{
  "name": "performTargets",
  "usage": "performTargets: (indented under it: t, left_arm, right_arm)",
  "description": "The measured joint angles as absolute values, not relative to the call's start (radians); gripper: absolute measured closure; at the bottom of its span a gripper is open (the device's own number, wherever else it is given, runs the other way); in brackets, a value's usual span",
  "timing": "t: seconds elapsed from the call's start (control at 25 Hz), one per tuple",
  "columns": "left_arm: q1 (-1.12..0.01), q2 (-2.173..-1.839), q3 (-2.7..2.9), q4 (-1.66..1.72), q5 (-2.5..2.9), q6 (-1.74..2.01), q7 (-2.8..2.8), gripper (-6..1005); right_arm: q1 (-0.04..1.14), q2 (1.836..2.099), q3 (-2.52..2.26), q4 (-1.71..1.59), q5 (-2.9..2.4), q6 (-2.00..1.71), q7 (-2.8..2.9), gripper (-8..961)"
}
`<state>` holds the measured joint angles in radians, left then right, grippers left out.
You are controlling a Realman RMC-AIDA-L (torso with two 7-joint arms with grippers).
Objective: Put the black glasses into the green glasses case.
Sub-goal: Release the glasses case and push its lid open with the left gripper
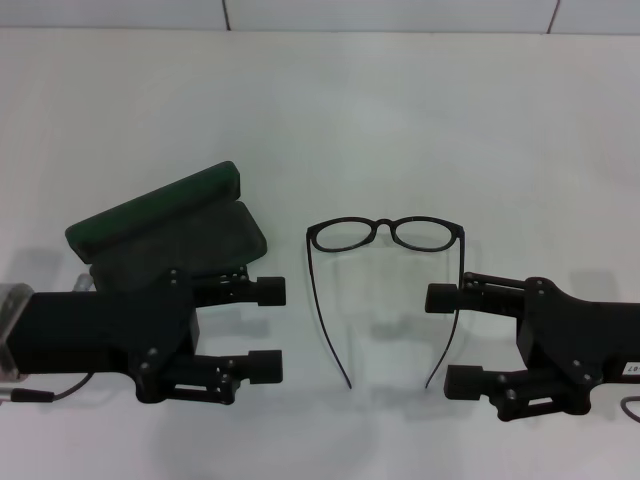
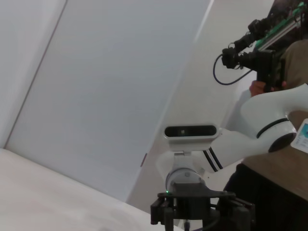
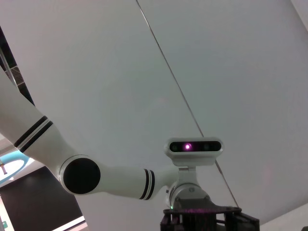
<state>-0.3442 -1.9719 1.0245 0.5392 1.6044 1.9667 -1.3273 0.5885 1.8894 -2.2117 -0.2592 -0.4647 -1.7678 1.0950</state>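
Note:
The black glasses [image 1: 385,234] lie on the white table [image 1: 400,120] at the middle, lenses far from me, both temple arms unfolded and pointing toward me. The green glasses case [image 1: 160,206] stands open at the left, its lid raised behind the dark-lined base. My left gripper [image 1: 267,329] hovers just in front of the case, open and empty, fingers pointing at the glasses. Opposite it, my right gripper [image 1: 450,340] is open too, and the right temple arm runs just past its fingertips. I cannot tell whether they touch it.
A cable [image 1: 60,390] trails from the left arm near the table's front edge. The left wrist view shows the right arm's camera [image 2: 190,131] and a person with equipment [image 2: 269,62] behind it. The left arm's camera [image 3: 194,146] appears in the right wrist view.

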Motion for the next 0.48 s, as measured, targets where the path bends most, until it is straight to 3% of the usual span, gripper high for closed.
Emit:
performTargets:
  t: [0.48]
  left_arm:
    - [-0.344, -1.973, 1.022, 0.538, 1.602, 1.969, -1.327, 186]
  right_arm:
    - [0.588, 1.89, -2.208, -0.245, -0.459, -1.768, 1.094, 88]
